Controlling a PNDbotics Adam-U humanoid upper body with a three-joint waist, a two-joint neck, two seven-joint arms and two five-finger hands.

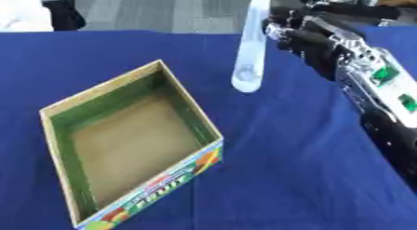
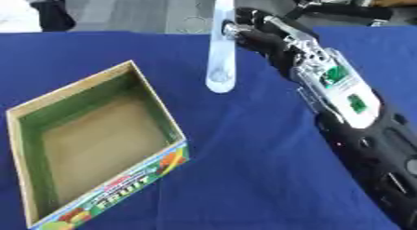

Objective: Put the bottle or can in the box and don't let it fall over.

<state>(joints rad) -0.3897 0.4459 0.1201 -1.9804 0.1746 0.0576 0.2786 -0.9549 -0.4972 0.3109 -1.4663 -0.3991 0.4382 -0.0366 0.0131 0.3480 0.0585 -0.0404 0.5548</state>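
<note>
A tall, slim, clear bottle (image 1: pixel 251 52) stands nearly upright at the back of the table, its top cut off by the picture's upper edge. My right hand (image 2: pixel 259 32) comes in from the right, and its fingers are open beside the bottle's upper part. The bottle's round base is over the blue cloth, just right of the box's far corner; I cannot tell whether it touches the cloth. The open cardboard box (image 1: pixel 99 87) lies at the left, with green inner walls, a brown floor and a fruit print on its front wall. Nothing is inside it. My left hand shows in neither view.
A blue cloth (image 1: pixel 285 178) covers the table. My right forearm (image 2: pixel 350 103), silver and black with green patches, runs along the right side. Beyond the table's far edge are grey floor, a dark shape and something white (image 1: pixel 20 12) at the upper left.
</note>
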